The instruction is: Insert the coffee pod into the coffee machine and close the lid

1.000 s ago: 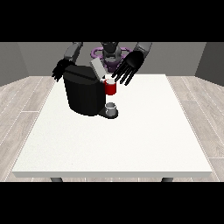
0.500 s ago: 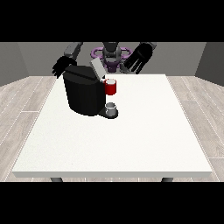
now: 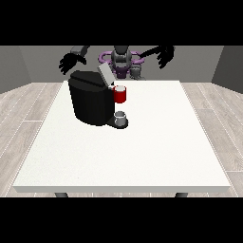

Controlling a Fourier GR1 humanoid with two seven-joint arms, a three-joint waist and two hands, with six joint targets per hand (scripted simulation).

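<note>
On the bench: we see the coffee machine [image 3: 91, 100], black, standing on the white bench [image 3: 142, 152] toward the robot's side and the view's left
Lid: the machine's lid [image 3: 105, 75] stands tilted up, so we judge it not yet closed
At the machine: a red thing at the machine [image 3: 120, 94] sits under the raised lid; a grey thing [image 3: 121, 116] rests on the base below it, and we cannot tell whether it is the pod
Coffee pod: we cannot place it with confidence
Robot hand at the view's left: the robot hand at the view's left [image 3: 70, 62] hangs above and behind the machine, fingers spread, holding nothing
Robot hand at the view's right: the robot hand at the view's right [image 3: 165, 56] is raised well apart from the machine, fingers spread, holding nothing
Key relation: the lid lies nearer the robot hand at the view's left, below it and toward the view's right; we judge that hand better placed to press it down
</note>
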